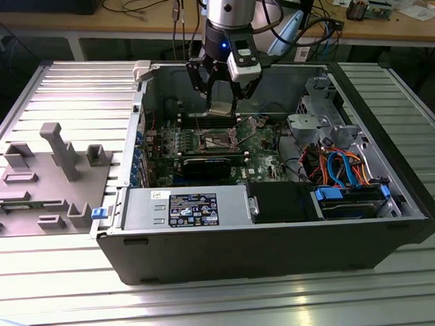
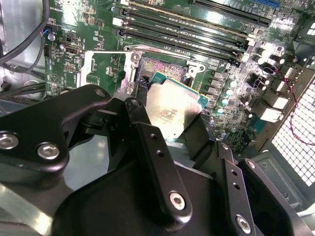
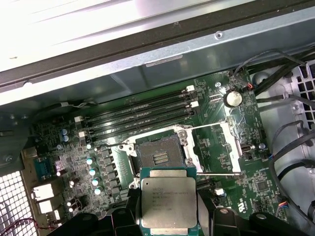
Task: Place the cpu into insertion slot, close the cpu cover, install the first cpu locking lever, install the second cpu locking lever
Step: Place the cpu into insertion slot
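I am gripping the cpu in my hand, hanging it above the insertion slot on the green board inside the open computer case, which is sitting on the ribbed tabletop beside a grey fixture.

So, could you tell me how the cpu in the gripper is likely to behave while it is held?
The cpu is a flat plate with a metal top, so it is probably stiff and light. The gripper grips it by its thin edges, so it might slip or tilt if nudged. Its green rim looks thin, so it is likely fragile against the insertion slot.
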### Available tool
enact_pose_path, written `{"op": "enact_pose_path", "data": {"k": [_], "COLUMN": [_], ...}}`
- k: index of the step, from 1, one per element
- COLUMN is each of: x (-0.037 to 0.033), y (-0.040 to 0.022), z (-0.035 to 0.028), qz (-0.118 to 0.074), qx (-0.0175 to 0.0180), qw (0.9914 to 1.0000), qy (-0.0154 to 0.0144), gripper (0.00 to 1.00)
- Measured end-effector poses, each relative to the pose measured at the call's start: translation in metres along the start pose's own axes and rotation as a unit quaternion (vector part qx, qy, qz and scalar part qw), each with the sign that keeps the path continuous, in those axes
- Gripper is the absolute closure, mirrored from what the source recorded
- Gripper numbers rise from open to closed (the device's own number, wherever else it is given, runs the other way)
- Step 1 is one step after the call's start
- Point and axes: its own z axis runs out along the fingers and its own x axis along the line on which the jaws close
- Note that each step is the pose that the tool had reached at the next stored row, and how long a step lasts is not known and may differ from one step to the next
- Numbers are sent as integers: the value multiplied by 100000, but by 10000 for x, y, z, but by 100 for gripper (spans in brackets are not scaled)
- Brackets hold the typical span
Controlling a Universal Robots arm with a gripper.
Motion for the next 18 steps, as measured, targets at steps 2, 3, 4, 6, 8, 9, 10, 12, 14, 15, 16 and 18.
{"op": "enact_pose_path", "data": {"k": [2, 3, 4, 6, 8, 9, 10, 12, 14, 15, 16, 18], "x": [0, 0, 0, 0, 0, 0, 0, 0, 0, 0, 0, 0], "y": [0, 0, 0, 0, 0, 0, 0, 0, 0, 0, 0, 0], "z": [0, 0, 0, 0, 0, 0, 0, 0, 0, 0, 0, 0], "qz": [100, 177, 218, 315, 431, 475, 522, 649, 771, 848, 897, 1043], "qx": [3, 1, -4, -4, -7, -7, -8, -7, -12, -11, -12, -15], "qw": [100000, 100000, 100000, 100000, 99999, 99999, 99999, 99998, 99997, 99996, 99996, 99995], "qy": [0, -2, -1, -2, 2, 3, 2, 6, 3, 4, 4, 6], "gripper": [46, 46, 46, 46, 46, 46, 46, 46, 46, 46, 46, 46]}}
